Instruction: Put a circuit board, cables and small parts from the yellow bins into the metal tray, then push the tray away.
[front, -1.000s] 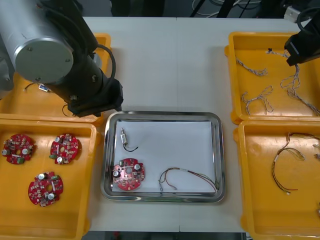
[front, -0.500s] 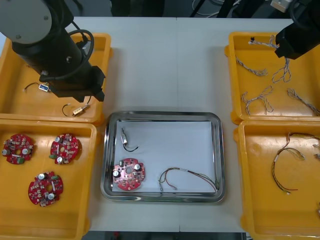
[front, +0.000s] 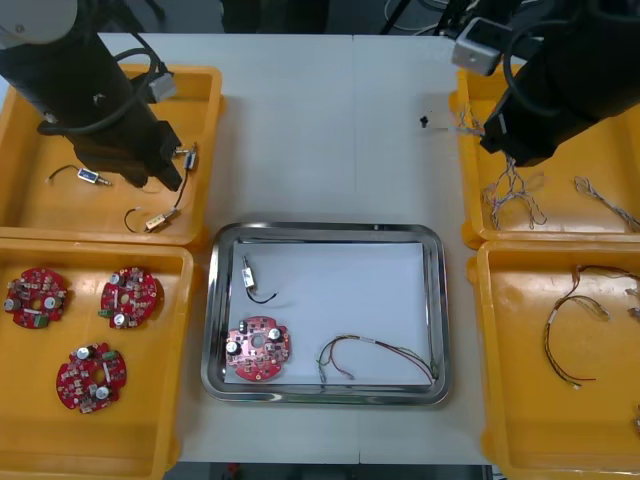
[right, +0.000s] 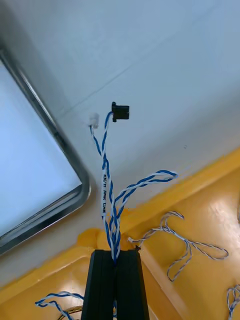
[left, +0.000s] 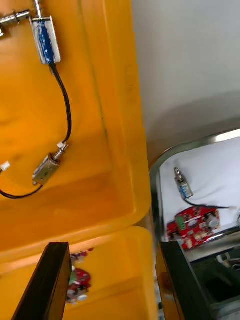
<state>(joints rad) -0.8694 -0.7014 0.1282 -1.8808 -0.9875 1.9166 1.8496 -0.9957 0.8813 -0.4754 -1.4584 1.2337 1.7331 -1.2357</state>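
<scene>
Right end effector (right: 116, 252) grips my blue-white cable (right: 105, 172) thinly; I judge dangling loops may snag the yellow bin (right: 200, 177) rim before the metal tray (right: 64, 145). Left end effector (left: 112, 247) hangs released over the left bin (left: 115, 100).

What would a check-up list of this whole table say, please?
Surface: light table.
Job's things: metal tray holds a circuit board, a small metal part and a red and yellow cable; three more boards in the near left yellow bin.
Clutter: nothing seen.
Grippers: right gripper shut on a twisted blue and white cable by the inner wall of the far right bin; left gripper open above the far left bin.
Cables: more twisted cables in the far right bin, red and yellow cables in the near right bin.
Surroundings: cables and dark objects beyond the table's far edge.
</scene>
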